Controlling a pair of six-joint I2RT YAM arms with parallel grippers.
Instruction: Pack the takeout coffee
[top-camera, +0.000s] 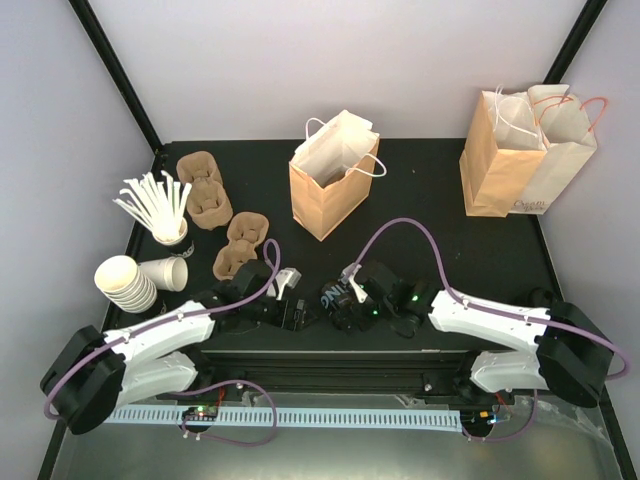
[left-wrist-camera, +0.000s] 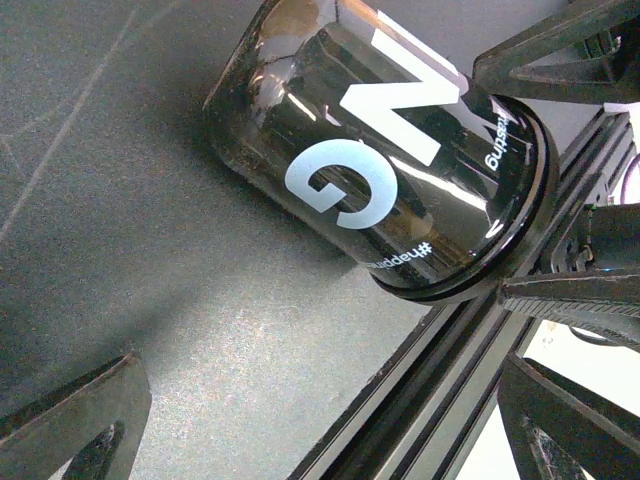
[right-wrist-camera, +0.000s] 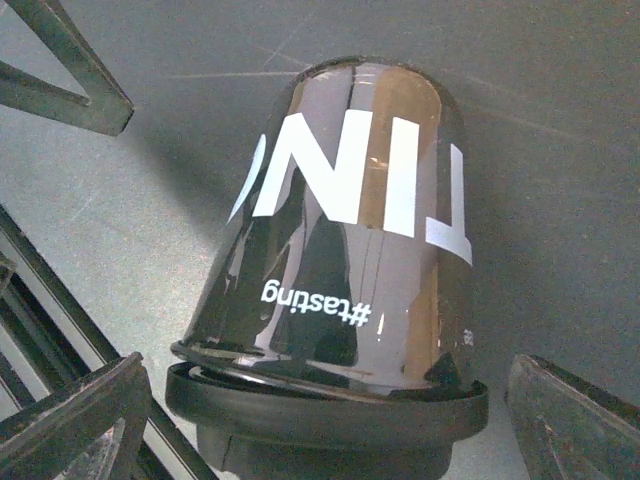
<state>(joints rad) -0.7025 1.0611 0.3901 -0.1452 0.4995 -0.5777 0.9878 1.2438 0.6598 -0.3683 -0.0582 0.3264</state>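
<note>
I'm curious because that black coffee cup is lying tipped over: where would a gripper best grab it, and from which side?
Grip the coffee cup across its round wall just behind the lid, coming from the lid end, one finger each side. It lies on its side and narrows toward its base, so a grip near the lid should slip less.

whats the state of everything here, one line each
coffee cup: on its side, lid on
left gripper: open
right gripper: open
middle paper bag: upright, open
cup carriers: flat, empty
white cups: stacked, no lids
</note>
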